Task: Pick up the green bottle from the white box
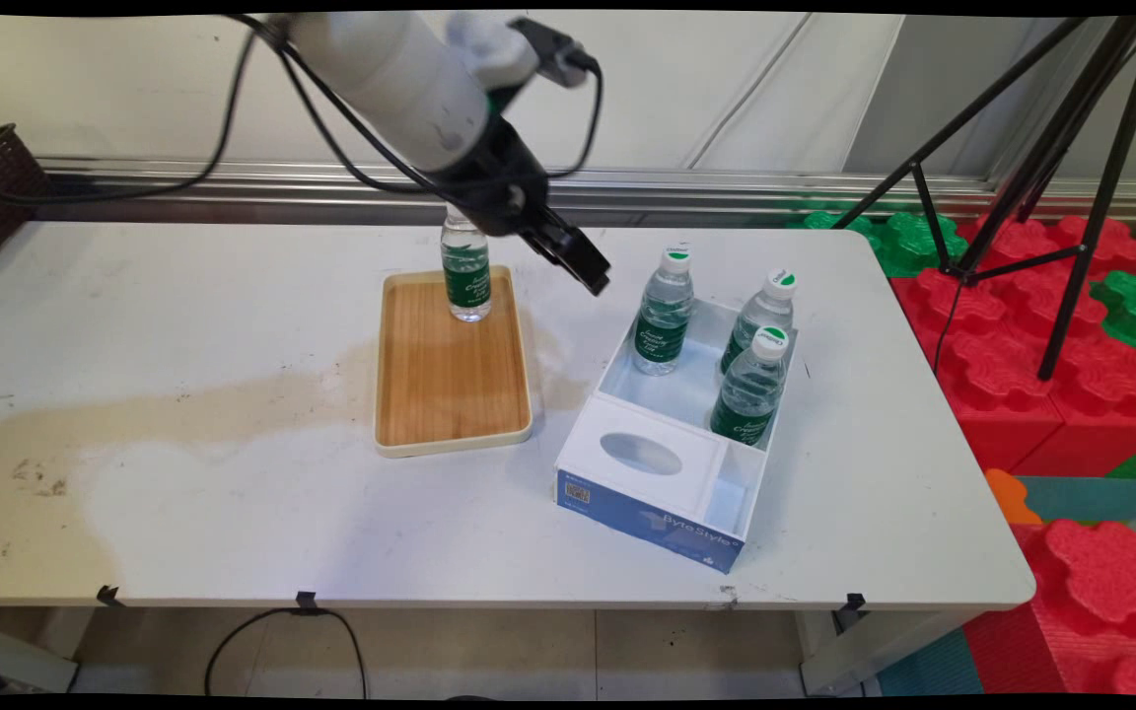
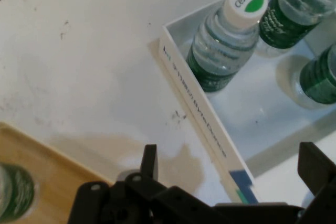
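Open gripper (image 1: 583, 264) between tray bottle (image 1: 465, 269) and box (image 1: 627, 463)

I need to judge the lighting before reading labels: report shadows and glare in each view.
Main view: light is soft and even, the bottle on the wooden tray throws hardly any shadow, and the metal rail along the wall shines. Hand view: the bottles in the white box leave pale shadows on its floor, and the nearest cap shows no glare.
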`<state>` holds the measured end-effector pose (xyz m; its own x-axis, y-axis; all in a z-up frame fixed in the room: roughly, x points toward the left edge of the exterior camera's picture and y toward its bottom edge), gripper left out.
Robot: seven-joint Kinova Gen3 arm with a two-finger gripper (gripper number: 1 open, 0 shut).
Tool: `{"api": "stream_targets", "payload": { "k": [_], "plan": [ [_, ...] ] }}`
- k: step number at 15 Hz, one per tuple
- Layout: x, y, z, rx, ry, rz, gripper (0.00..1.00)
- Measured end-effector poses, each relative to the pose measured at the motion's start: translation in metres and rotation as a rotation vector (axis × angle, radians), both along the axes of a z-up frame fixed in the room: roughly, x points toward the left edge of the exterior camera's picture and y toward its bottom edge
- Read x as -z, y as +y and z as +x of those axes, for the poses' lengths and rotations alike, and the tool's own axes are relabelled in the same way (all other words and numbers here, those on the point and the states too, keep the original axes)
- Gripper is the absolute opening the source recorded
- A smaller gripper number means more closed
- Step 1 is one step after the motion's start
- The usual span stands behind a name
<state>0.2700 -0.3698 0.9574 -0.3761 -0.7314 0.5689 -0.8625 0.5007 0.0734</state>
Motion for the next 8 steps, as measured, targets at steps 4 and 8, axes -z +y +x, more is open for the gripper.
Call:
{"api": "stream_targets", "payload": {
  "k": [4,8],
  "plan": [
    [0.029,-0.017,-0.013,0.011,-0.008,-0.007,1.0],
    [0.062,-0.031,-0.025,0.024,0.0,-0.017,1.0]
  ]
}}
